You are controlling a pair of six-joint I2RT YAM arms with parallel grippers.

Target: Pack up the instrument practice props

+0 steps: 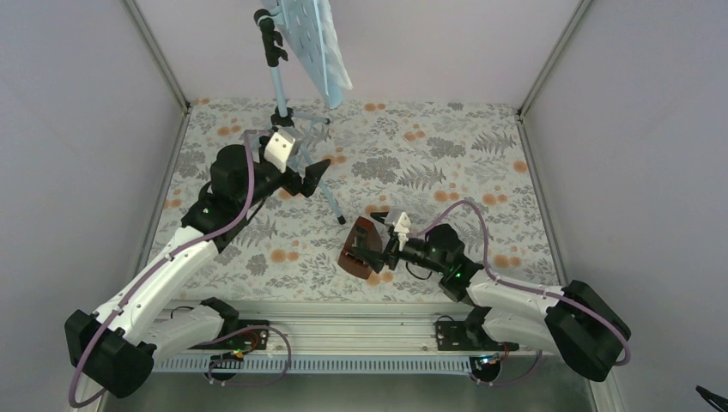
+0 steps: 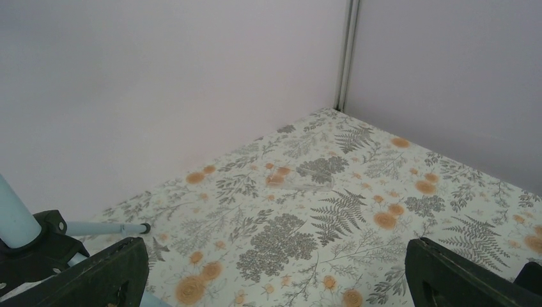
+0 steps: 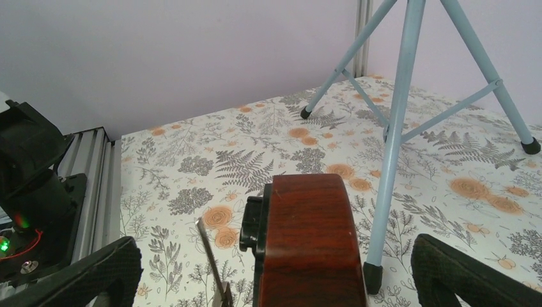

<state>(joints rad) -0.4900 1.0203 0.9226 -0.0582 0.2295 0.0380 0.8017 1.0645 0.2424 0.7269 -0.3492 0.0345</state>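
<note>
The light-blue music stand (image 1: 280, 86) stands at the back, and pale sheet-music pages (image 1: 337, 64) rest on its hole-dotted plate (image 1: 302, 39). My left gripper (image 1: 312, 177) is open beside the stand's long front leg. In the left wrist view it (image 2: 281, 281) has only tablecloth between its fingers, with the stand's pole (image 2: 14, 221) at the far left. The brown wooden metronome (image 1: 360, 245) lies near the front. My right gripper (image 1: 381, 252) is open around it. The metronome (image 3: 310, 246) sits between the wide-apart fingers (image 3: 470, 275), touching neither.
The floral tablecloth (image 1: 446, 172) covers the table. Pale walls enclose it on three sides. In the right wrist view, a stand foot (image 3: 372, 274) rests just right of the metronome, and the metronome's thin metal pendulum rod (image 3: 209, 252) sticks out on its left. A metal rail (image 1: 343, 330) runs along the near edge.
</note>
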